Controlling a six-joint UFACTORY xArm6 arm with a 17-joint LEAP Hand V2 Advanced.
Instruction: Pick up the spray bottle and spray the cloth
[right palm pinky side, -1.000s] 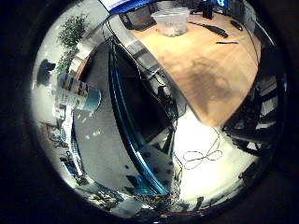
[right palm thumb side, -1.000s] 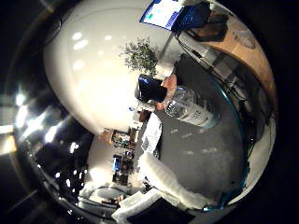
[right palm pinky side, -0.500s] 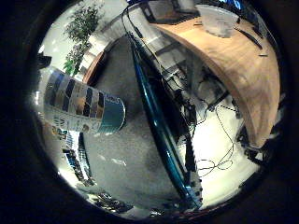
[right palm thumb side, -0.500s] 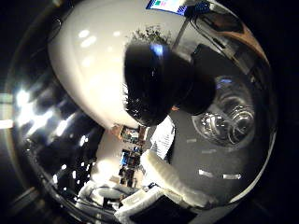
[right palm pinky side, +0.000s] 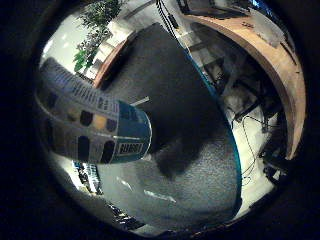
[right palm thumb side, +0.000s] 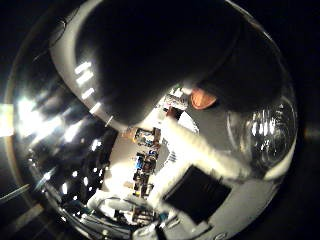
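Black sprayer head of spray bottle (right palm thumb side: 165, 55) fills much of thumb-side view, very close to palm; orange nozzle tip beside it. Clear rounded bottle shoulder just beyond head. Little-finger-side view: bottle's lower body with printed blue-and-white label looms large, standing on dark grey desk (right palm pinky side: 195, 125), shadow falling beside base. White bar of robot hand (right palm thumb side: 200, 150) crosses thumb-side view; cannot tell whether fingers apart or closed round bottle. Farther off: wooden table (right palm pinky side: 280, 70), green plant (right palm pinky side: 95, 30).
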